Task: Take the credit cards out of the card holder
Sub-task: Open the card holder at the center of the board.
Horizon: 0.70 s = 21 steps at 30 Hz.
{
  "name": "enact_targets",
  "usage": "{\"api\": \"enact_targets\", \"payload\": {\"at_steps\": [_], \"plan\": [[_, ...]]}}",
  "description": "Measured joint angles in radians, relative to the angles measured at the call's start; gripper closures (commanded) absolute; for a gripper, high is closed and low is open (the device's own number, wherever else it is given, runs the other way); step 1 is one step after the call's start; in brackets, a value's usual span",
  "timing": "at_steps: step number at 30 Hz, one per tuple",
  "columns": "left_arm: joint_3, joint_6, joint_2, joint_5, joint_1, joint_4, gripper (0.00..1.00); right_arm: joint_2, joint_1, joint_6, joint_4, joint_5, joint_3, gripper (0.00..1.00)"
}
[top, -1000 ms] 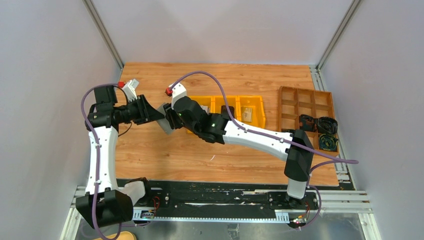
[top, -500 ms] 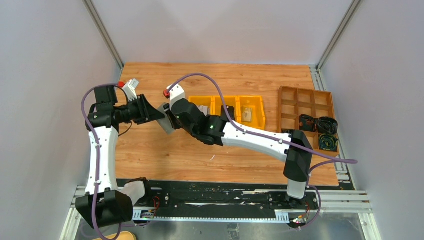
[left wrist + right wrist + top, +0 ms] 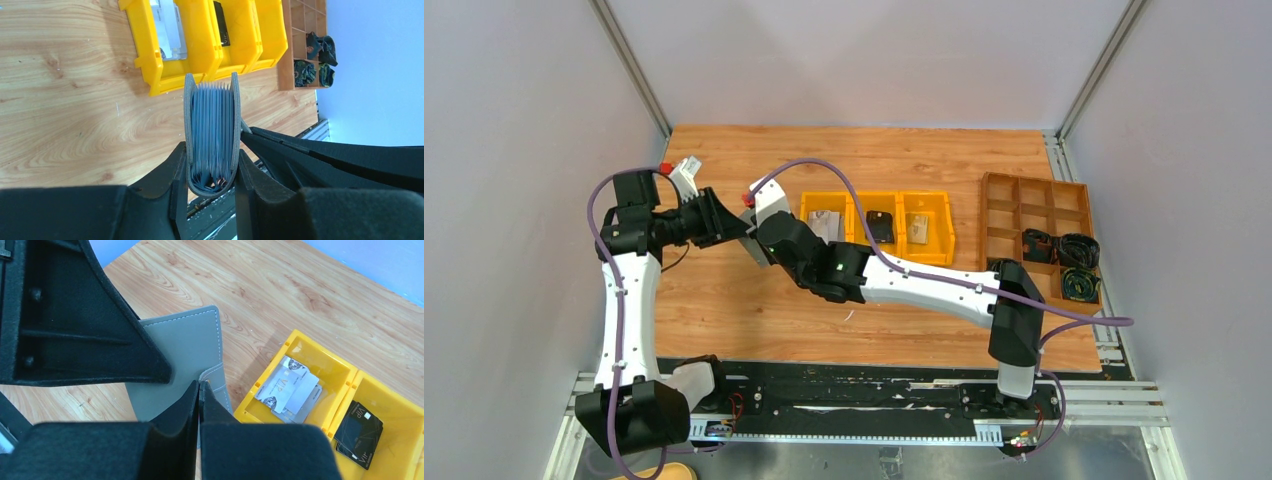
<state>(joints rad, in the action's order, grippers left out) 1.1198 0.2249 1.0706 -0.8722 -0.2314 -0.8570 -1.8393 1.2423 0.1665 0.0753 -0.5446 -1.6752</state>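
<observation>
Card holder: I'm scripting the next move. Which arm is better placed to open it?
Right. The left fingers clamp the card holder from both sides, steadying it; the right fingers pinch its flap, likely ready to pull.

Table (image 3: pixel 754 310): wood-grain top, carrying both trays.
Left pincer (image 3: pixel 727 227): raised over the table's left part, pointed right; its black fingers met the card holder (image 3: pixel 750 243) from the left.
Right pincer (image 3: pixel 760 233): reached in from the right to the same holder; finger gap hidden by the wrist.
Card holder: small grey patch between the two pincers, held off the table.
Yellow bin tray (image 3: pixel 856 210): three compartments, just right of the right wrist.
Left compartment: pale credit cards (image 3: pixel 824 222).
Middle compartment: dark flat object (image 3: pixel 881 225).
Right compartment: pale item (image 3: pixel 917 228), type indistinct.
Brown divided tray (image 3: pixel 1009 215): at the right edge, dark items in its right cells.
</observation>
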Motion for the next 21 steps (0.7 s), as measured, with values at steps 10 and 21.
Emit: {"api": "enact_targets", "payload": {"at_steps": [10, 21], "plan": [[0.000, 0.015, -0.001, -0.024, 0.006, 0.013, 1.00, 0.037, -0.005, -0.007, -0.031, 0.000, 0.045, 1.00], [0.007, 0.004, -0.049, -0.095, 0.008, 0.005, 1.00, 0.131, -0.157, 0.028, 0.029, 0.098, 0.133, 0.30]]}}
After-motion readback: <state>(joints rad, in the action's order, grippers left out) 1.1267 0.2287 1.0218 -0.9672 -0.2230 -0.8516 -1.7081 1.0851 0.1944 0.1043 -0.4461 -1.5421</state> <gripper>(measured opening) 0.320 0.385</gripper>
